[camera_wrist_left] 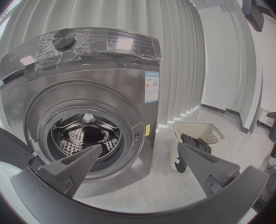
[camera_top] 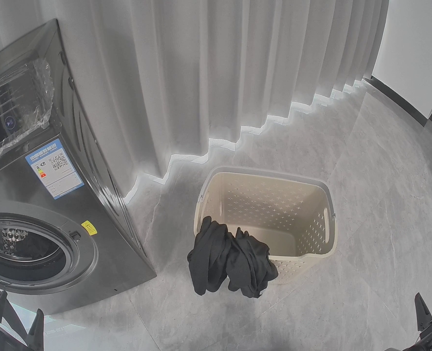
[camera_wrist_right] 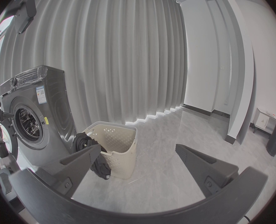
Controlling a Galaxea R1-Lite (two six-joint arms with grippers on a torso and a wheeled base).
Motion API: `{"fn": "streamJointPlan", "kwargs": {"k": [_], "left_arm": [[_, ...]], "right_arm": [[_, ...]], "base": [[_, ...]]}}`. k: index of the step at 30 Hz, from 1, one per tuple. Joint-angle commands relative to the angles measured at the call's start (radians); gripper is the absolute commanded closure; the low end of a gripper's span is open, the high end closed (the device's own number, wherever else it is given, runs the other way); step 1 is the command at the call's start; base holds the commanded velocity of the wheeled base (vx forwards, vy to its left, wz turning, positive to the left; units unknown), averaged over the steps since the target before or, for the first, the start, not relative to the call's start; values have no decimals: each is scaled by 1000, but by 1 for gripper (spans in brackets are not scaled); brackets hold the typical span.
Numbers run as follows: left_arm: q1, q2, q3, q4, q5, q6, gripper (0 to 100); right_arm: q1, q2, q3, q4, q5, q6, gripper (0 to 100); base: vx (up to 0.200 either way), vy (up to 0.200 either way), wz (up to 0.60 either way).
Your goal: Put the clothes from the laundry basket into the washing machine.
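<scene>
A beige perforated laundry basket (camera_top: 280, 205) stands on the floor, with black clothes (camera_top: 229, 260) draped over its near rim and hanging outside. To its left stands a grey front-loading washing machine (camera_top: 55, 210) with its door open and the steel drum (camera_wrist_left: 86, 137) exposed; something dark lies inside. My left gripper (camera_wrist_left: 139, 150) is open, low in front of the machine's opening. My right gripper (camera_wrist_right: 138, 151) is open and empty, well to the right of the basket (camera_wrist_right: 116, 148), with the clothes (camera_wrist_right: 96, 159) showing past its finger.
Grey curtains (camera_top: 216, 54) hang behind the machine and basket. The open door (camera_wrist_left: 7, 150) of the washing machine swings out beside my left gripper. Grey tiled floor (camera_top: 372, 181) spreads out to the right of the basket. A white wall with a dark skirting runs along the far right.
</scene>
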Motion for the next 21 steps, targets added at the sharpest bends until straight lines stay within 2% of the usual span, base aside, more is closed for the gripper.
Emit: {"fn": "streamJointPlan", "kwargs": {"k": [1, 10, 12, 13, 15, 16, 17, 19, 20, 21], "left_arm": [[0, -13, 18, 0, 0, 0, 0], [0, -13, 18, -1, 0, -2, 0], [0, -13, 18, 0, 0, -2, 0], [0, -13, 18, 0, 0, -2, 0], [0, -13, 18, -1, 0, -2, 0], [0, -13, 18, 0, 0, -2, 0], [0, -13, 18, -1, 0, 0, 0], [0, -13, 18, -1, 0, 0, 0], [0, -13, 18, 0, 0, -3, 0], [0, -13, 18, 0, 0, -3, 0]], "right_arm": [[-2, -13, 18, 1, 0, -1, 0], [-2, -15, 18, -14, 3, -13, 0], [-2, -13, -7, -29, 12, -7, 0], [-1, 8, -123, -52, 12, 1, 0], [7, 85, -242, -48, 15, 13, 0], [7, 91, -248, -46, 16, 13, 0], [30, 166, -300, -40, 38, 24, 0], [30, 166, -300, -40, 38, 24, 0], [102, 306, -321, -49, 96, 70, 0], [111, 326, -321, -51, 101, 79, 0]], "base": [[0, 0, 0], [0, 0, 0], [0, 0, 0], [0, 0, 0], [0, 0, 0], [0, 0, 0], [0, 0, 0], [0, 0, 0], [0, 0, 0], [0, 0, 0]]}}
